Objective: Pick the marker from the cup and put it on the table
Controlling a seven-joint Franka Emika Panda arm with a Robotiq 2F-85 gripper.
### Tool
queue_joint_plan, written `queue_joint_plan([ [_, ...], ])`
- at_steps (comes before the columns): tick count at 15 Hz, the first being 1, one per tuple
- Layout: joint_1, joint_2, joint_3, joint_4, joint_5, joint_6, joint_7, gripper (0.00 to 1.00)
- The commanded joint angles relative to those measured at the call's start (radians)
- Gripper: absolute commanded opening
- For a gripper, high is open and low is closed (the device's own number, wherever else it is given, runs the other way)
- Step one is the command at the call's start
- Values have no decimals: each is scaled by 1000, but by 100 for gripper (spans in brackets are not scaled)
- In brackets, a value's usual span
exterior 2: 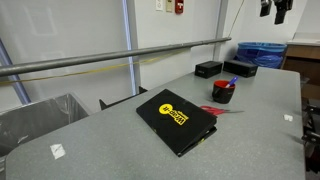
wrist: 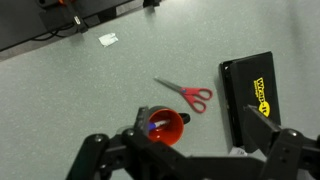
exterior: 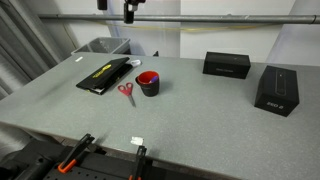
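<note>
Wrist view: end effector (wrist: 188, 158) wide open, empty, well above the cup (wrist: 165, 127).

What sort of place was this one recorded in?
Probably a lab or workshop: a grey table with clamps on its edge, a metal rail alongside, and bins nearby.

The table (exterior: 200, 125) is speckled grey; the cup (exterior: 148, 85) black outside, red inside; the marker (exterior 2: 232, 81) looks blue; the scissors (wrist: 181, 91) have red handles; the case (exterior 2: 185, 128) is black with yellow print.
</note>
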Motion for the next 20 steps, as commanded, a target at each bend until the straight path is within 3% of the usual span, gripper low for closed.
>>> queue_joint_plan([
  [1, -12, 145, 15, -9, -14, 193, 44, 100],
  [6, 1, 328, 7, 5, 14, 359, 39, 100],
  [9, 1, 405, 7, 16, 9, 398, 57, 100],
  [16, -2, 387, 3, -9, 2, 377, 33, 100],
  [20, -1, 447, 2, 2, 0, 431, 54, 100],
])
